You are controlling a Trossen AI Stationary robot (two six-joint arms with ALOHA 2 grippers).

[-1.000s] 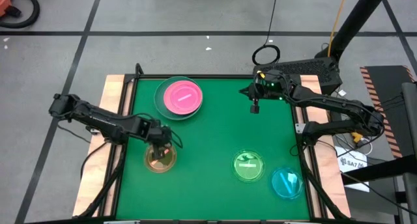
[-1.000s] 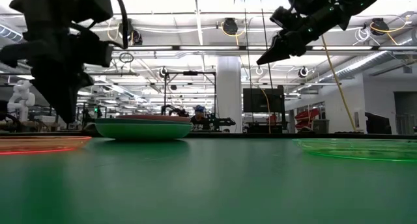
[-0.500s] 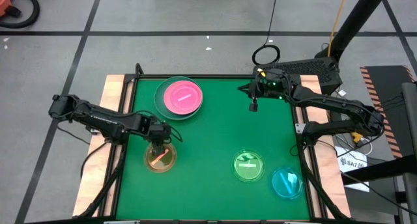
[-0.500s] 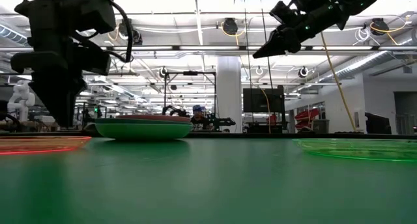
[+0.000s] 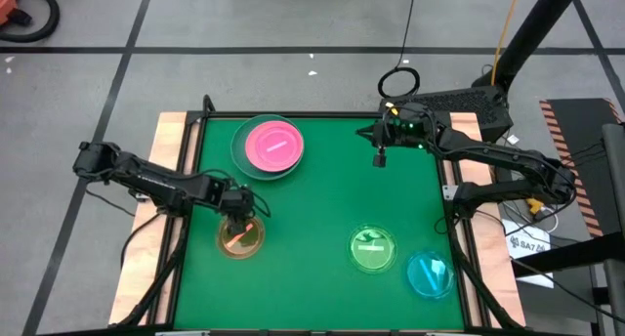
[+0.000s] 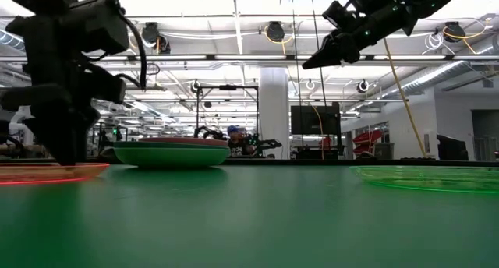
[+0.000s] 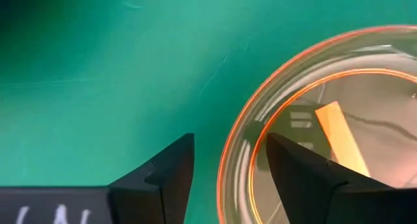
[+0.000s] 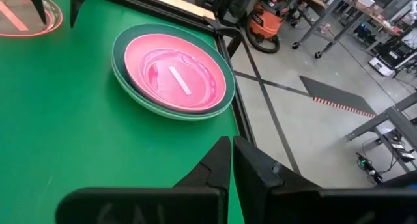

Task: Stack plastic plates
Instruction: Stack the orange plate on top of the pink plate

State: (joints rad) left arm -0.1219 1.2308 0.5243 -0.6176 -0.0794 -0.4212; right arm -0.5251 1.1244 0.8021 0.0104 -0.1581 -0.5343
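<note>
Pink plate (image 5: 270, 146) atop stacked plates

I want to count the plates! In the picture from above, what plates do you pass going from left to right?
Small amber see-through plastic plate → stack of large plates with the pink plastic plate on top → small green see-through plate → small cyan see-through plate.

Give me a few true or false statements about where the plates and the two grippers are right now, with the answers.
1. The pink plate lies on top of a stack of larger plates. True.
2. The left gripper is clamped shut on the amber plate. False: its fingers are open, straddling the rim.
3. The right gripper is shut and holds nothing. True.
4. The green plate lies on the cyan plate. False: they lie side by side.
</note>
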